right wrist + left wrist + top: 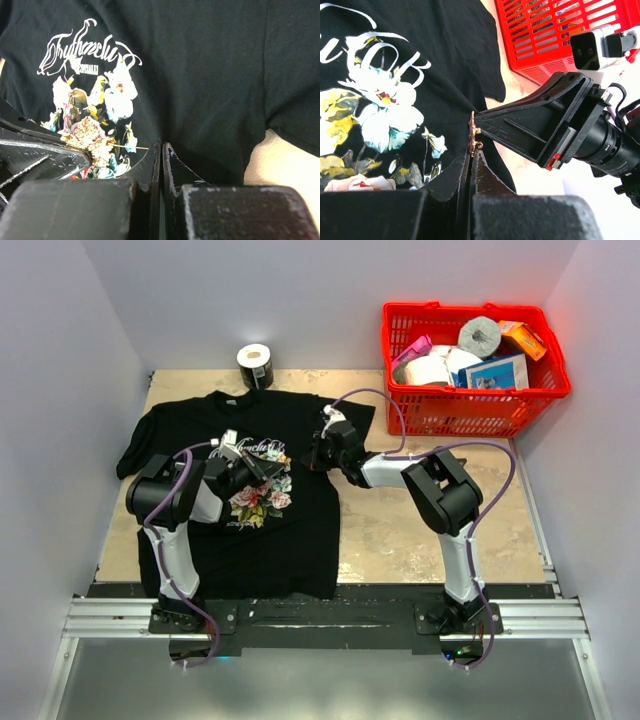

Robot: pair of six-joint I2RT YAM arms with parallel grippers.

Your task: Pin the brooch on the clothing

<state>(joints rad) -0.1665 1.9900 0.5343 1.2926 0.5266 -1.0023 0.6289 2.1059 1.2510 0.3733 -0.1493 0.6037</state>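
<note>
The clothing (300,540), a black T-shirt with a rose print, lies flat on the table's left half. Above its chest my two grippers meet tip to tip. My left gripper (471,155) is shut on the lower edge of the brooch (472,131), which stands edge-on with its gold clasp showing. From the right, my right gripper (479,121) is shut, its tips at the free end of the brooch's pin. In the right wrist view the brooch (87,134) rests on the left fingers (45,160), and its thin gold pin reaches the side of my right gripper (161,146); whether it is pinched is unclear.
A red basket (470,405) full of household items stands at the back right, its wall (545,30) close behind the grippers. A black-and-white roll (255,365) sits at the back, beyond the collar. White walls close in both sides.
</note>
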